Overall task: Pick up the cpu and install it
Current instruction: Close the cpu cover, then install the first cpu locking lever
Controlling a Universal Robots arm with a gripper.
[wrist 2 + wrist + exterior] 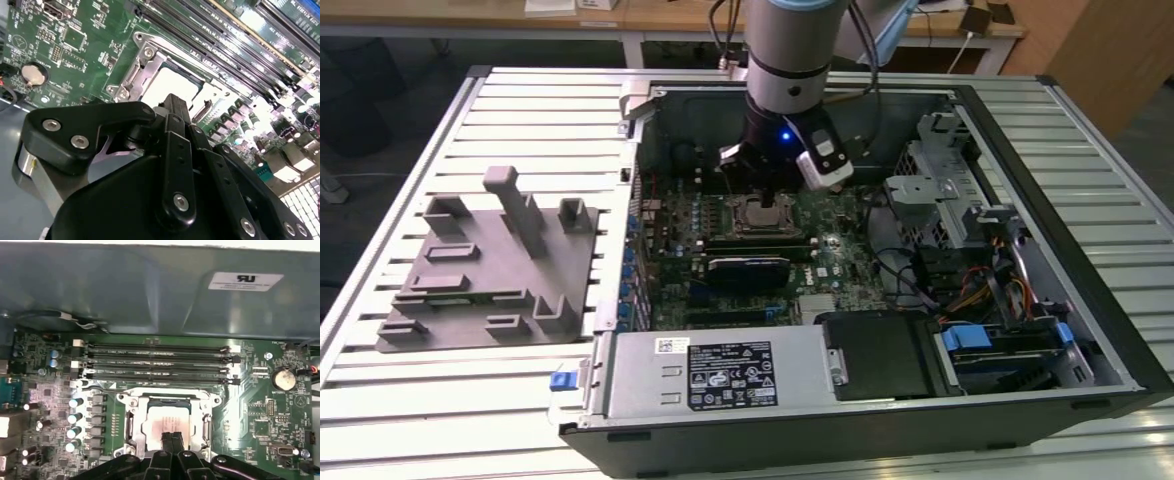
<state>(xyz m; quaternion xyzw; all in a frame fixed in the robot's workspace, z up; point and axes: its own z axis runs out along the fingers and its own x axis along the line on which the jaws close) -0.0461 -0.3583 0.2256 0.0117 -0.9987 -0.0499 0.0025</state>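
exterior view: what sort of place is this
Probably a robotics lab or workshop set up for computer assembly: an open computer case lies on a slatted metal table, a robot arm reaches into it, and wooden desks stand behind.

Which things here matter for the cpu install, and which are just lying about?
Job:
cpu, lying in the socket frame
gripper, shut, over it

Lying about:
grey tray
power supply
memory slots
coin battery

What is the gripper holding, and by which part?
Nothing: the gripper is shut and empty over the cpu, which lies flat in the socket.
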